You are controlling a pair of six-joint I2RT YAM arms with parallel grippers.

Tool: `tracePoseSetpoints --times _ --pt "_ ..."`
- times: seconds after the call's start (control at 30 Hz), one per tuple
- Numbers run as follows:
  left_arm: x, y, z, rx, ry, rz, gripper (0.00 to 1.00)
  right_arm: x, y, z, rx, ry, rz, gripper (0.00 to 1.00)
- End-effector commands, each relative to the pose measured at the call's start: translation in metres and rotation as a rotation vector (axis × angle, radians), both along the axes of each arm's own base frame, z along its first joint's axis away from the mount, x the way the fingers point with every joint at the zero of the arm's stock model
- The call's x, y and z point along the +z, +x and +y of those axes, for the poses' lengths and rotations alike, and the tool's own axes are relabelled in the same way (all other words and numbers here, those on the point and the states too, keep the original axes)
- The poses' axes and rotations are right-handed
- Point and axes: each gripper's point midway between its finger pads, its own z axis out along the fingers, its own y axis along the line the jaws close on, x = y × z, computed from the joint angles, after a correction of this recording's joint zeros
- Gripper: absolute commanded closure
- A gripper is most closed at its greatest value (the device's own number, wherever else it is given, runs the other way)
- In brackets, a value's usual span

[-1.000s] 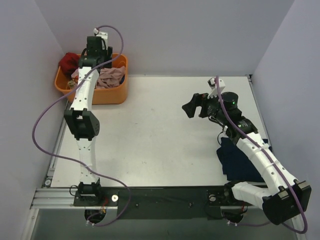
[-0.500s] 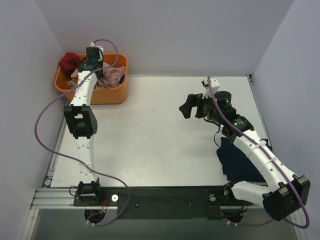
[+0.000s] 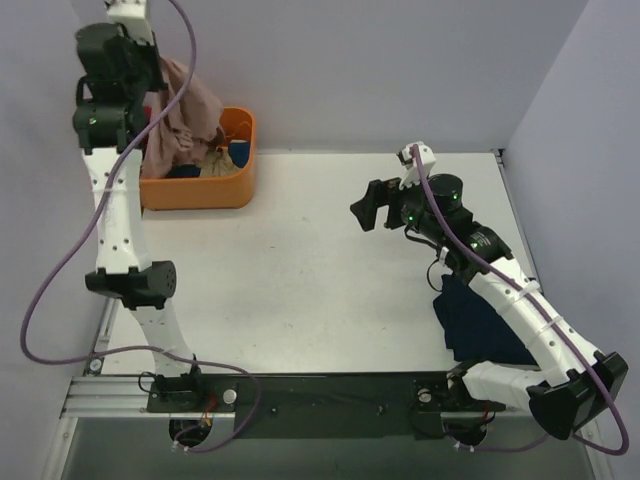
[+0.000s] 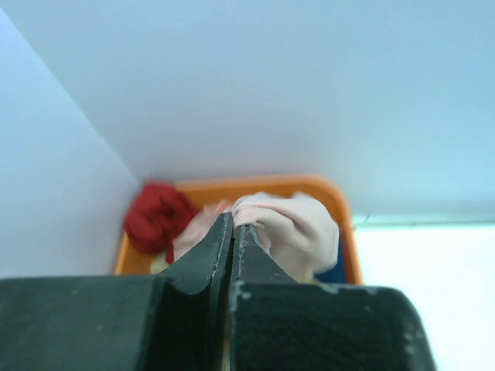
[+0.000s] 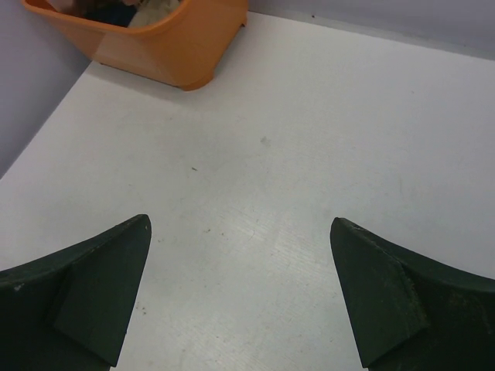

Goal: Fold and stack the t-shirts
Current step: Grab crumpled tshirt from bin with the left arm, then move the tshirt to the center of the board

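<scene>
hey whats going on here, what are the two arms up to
The left gripper is shut on a dusty-pink cloth t-shirt and holds it high, so it hangs above the orange plastic bin at the table's far left, where other crumpled clothes lie. The right gripper is open and empty, hovering over the white table. A dark navy t-shirt lies at the near right, partly under the right arm.
</scene>
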Motion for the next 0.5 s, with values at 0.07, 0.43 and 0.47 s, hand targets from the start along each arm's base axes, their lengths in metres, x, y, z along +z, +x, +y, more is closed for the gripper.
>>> tracePoseSetpoints --times 0.07,0.43,0.47 --pt "0.207 -0.177 -0.067 -0.277 0.016 -0.497 1.00 0.081 -0.012 0.029 0.105 0.044 -0.190 0.05" --pt "0.142 -0.209 -0.203 -0.829 -0.166 -0.221 1.00 0.129 -0.039 0.019 0.127 0.199 -0.203 0.05" --pt "0.119 -0.203 -0.221 -0.854 -0.164 -0.147 1.00 0.125 -0.036 0.007 0.089 0.206 -0.188 0.05"
